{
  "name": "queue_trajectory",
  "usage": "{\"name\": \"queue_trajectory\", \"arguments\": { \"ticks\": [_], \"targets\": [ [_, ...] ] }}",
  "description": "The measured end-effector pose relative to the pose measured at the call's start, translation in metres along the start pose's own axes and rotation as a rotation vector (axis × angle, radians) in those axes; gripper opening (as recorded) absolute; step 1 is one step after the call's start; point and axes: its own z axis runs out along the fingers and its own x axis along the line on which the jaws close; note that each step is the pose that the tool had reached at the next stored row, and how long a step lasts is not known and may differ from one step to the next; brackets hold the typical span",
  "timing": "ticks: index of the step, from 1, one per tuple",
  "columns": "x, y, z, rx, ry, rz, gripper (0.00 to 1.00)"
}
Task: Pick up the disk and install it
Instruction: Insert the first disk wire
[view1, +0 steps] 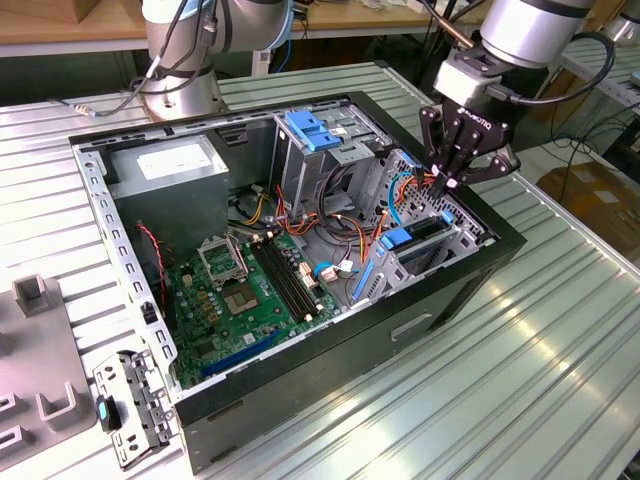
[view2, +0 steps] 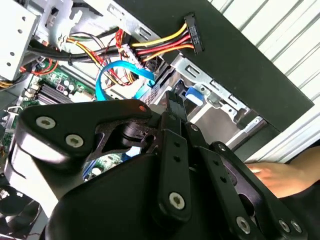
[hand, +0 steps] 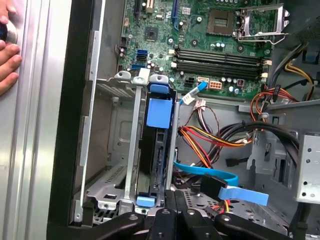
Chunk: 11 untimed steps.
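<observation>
Arm reaches down over the computer case (view1: 440, 300) at the exterior view's right, gripper (view1: 450, 181) poised just above the bay-seated disk (hand: 152, 150), jaws pinched together, empty.

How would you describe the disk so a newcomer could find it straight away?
Find the open black computer case and the metal drive cage at its end on the exterior view's right. The disk stands on edge in that cage's slot, as the first wrist view shows: a slim dark slab between blue plastic rails, unlike the flat blue cable beside it.
</observation>
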Motion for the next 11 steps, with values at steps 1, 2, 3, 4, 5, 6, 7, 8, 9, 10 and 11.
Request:
{"name": "queue_trajectory", "arguments": {
  "ticks": [1,2,3,4,5,6,7,8,9,10,11],
  "targets": [
    [0.0000,-0.0001,-0.0010,0.0003,-0.0002,-0.025,0.11],
    [0.0001,-0.0001,-0.0017,0.0006,-0.0020,-0.040,0.11],
    [0.0001,-0.0002,-0.0021,0.0007,-0.0025,-0.052,0.11],
    [0.0001,-0.0004,-0.0025,0.0007,-0.0026,-0.071,0.11],
    [0.0001,-0.0004,-0.0025,0.0010,-0.0028,-0.086,0.11],
    [0.0001,-0.0005,-0.0027,0.0017,-0.0026,-0.113,0.11],
    [0.0001,-0.0005,-0.0029,0.0020,-0.0022,-0.130,0.11],
    [0.0001,-0.0006,-0.0030,0.0024,-0.0020,-0.148,0.11],
    [0.0001,-0.0006,-0.0031,0.0030,-0.0018,-0.175,0.11],
    [0.0001,-0.0006,-0.0031,0.0036,-0.0016,-0.195,0.11],
    [-0.0005,-0.0013,-0.0033,0.0041,-0.0009,-0.219,0.11]
  ]
}}
